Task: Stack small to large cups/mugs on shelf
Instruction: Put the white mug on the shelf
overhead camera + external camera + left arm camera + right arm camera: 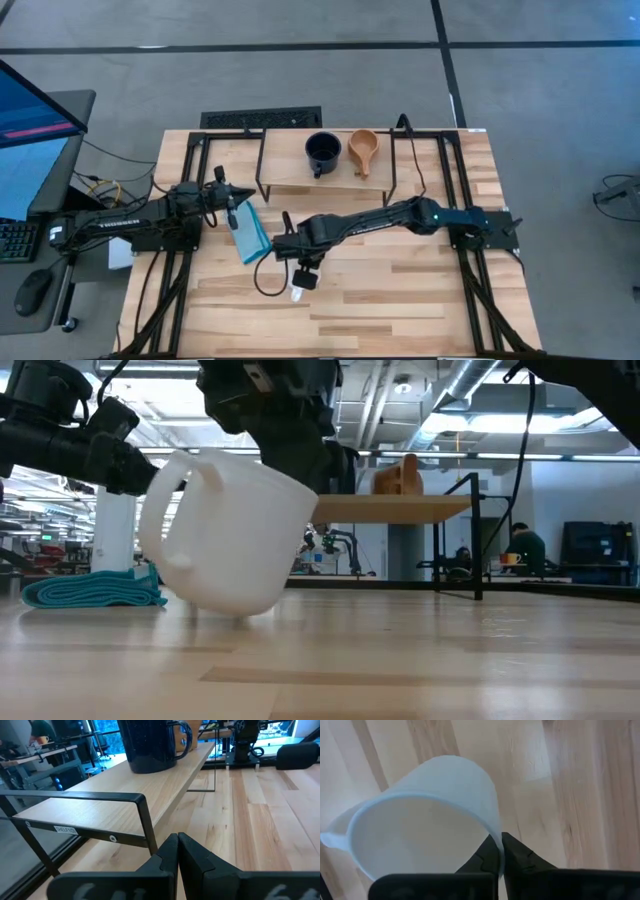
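The white mug [228,530] looks like smooth, matt plastic or enamel with a thin wall, pinched at its rim between the matt black fingers of the right gripper [500,851], just above the pale, satin-finished wooden table [420,660] with visible grain. Behind the white mug, the shelf [125,795] has a light, smooth wood plank on thin matt black metal legs, carrying a glossy dark mug [150,742] with fine speckles and a tan wooden cup [362,150]. Beside the shelf lies a soft, ribbed blue cloth [95,590], and the left gripper [177,855] near it is dull black plastic.
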`<action>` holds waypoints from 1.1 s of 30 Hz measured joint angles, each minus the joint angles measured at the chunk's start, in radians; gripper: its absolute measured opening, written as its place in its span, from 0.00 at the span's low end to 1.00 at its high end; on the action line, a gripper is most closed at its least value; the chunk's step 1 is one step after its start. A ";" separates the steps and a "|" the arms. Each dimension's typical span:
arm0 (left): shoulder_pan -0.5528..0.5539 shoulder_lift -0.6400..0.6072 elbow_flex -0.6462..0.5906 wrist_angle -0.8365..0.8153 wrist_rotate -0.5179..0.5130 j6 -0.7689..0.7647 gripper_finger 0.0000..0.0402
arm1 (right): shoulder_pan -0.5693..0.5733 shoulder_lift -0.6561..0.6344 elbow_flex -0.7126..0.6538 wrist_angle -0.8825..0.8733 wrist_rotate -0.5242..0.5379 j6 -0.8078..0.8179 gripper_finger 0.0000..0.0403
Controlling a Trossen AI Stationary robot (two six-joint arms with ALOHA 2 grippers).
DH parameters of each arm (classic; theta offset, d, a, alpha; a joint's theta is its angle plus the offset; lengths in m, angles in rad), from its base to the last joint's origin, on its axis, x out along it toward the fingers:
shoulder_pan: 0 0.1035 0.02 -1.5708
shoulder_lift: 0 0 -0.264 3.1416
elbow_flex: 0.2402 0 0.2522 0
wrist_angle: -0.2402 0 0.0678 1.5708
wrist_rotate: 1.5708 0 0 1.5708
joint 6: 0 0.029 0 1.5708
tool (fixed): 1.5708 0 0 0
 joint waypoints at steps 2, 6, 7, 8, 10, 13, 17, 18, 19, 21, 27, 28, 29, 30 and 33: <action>0.000 0.000 0.000 0.000 0.000 0.000 0.00 | 0.000 0.000 0.000 0.001 -0.005 0.000 0.06; 0.000 0.000 0.000 0.000 0.000 0.000 0.00 | 0.000 0.000 0.000 -0.001 -0.007 0.000 0.10; 0.000 0.000 0.000 0.000 0.000 0.000 0.00 | 0.000 0.000 0.000 -0.001 -0.007 0.001 0.11; 0.000 0.000 0.000 0.000 0.000 0.000 0.00 | 0.000 0.000 0.000 -0.001 -0.007 0.001 0.12; 0.000 0.000 0.000 0.000 0.000 0.000 0.00 | 0.000 0.000 0.000 -0.006 -0.007 0.001 0.13; 0.000 0.000 0.000 -0.001 0.000 -0.001 0.00 | 0.000 0.000 0.000 -0.006 -0.007 0.001 0.14; 0.000 0.000 0.000 -0.001 0.000 -0.001 0.00 | 0.000 0.000 0.000 -0.006 -0.007 0.001 0.16; 0.000 0.000 0.000 -0.001 0.000 -0.001 0.00 | 0.000 0.000 0.000 -0.006 -0.007 0.000 0.16; 0.000 0.000 0.000 -0.001 0.000 -0.001 0.00 | 0.000 0.000 0.000 -0.006 -0.007 0.000 0.17; 0.000 0.000 0.000 -0.001 0.000 -0.001 0.00 | 0.000 0.000 0.000 -0.006 -0.007 0.000 0.18; 0.000 0.000 0.000 -0.001 -0.001 -0.002 0.00 | 0.000 0.000 0.000 -0.007 -0.006 0.000 0.27; 0.000 0.000 0.000 -0.001 -0.001 -0.002 0.00 | 0.000 0.000 0.000 -0.008 -0.006 0.000 0.29; 0.000 0.000 0.000 -0.001 -0.001 -0.002 0.00 | 0.000 0.000 0.000 -0.008 -0.006 0.000 0.30; 0.000 0.000 0.000 -0.001 -0.001 -0.002 0.00 | 0.000 0.000 0.000 -0.009 -0.006 0.000 0.32; 0.000 0.000 0.000 -0.001 -0.001 -0.001 0.00 | -0.005 -0.012 0.002 -0.011 -0.012 0.000 0.35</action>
